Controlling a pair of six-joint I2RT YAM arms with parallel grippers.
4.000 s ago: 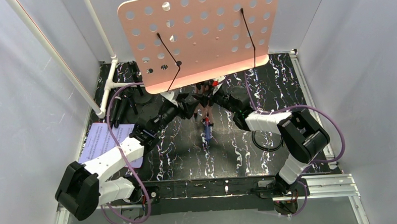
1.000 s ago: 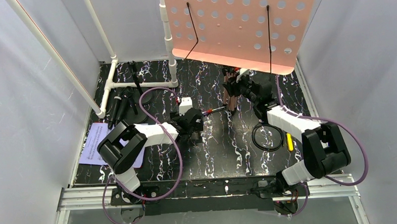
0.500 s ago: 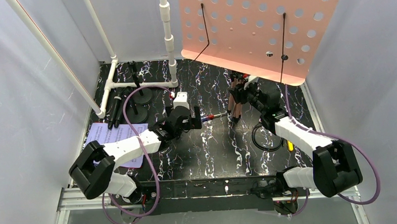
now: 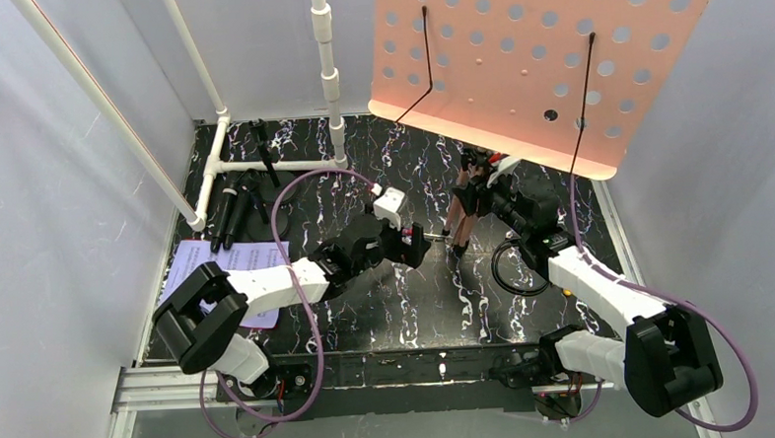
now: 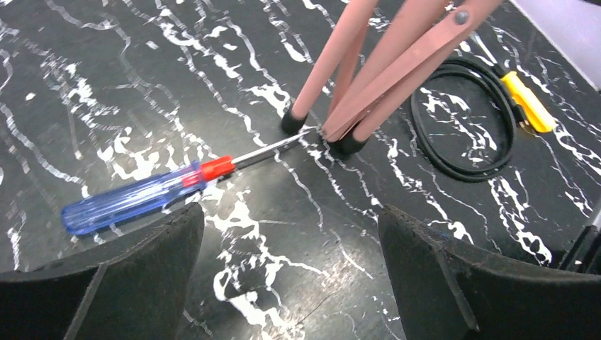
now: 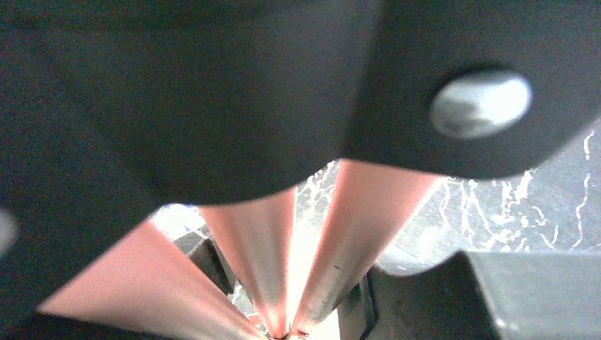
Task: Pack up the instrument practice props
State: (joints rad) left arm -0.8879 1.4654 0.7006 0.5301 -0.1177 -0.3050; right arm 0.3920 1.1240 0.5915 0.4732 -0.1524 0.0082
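Resting on the surface (image 4: 368,314), the rack (image 4: 545,64) is clamped by right fingers (image 4: 483,183). Left fingers (image 5: 127,283) are held wide over a screwdriver (image 5: 135,198).

1. we see the left arm (image 4: 268,281) and the right arm (image 4: 604,289) built alike: smooth white shells set between bulky black joint housings (image 4: 196,321).
2. a thin purple cable (image 4: 308,175) hangs off each arm in wide, loose loops.
3. we note a small white camera block (image 4: 391,204) on the left wrist.
4. the left gripper (image 5: 287,219) has two broad black fingers (image 5: 127,283), matte and slightly rough, with wedge-shaped tips.
5. on the rack in the right gripper (image 4: 481,180) we make out a black bracket with one round silver screw (image 6: 480,103) set into it.
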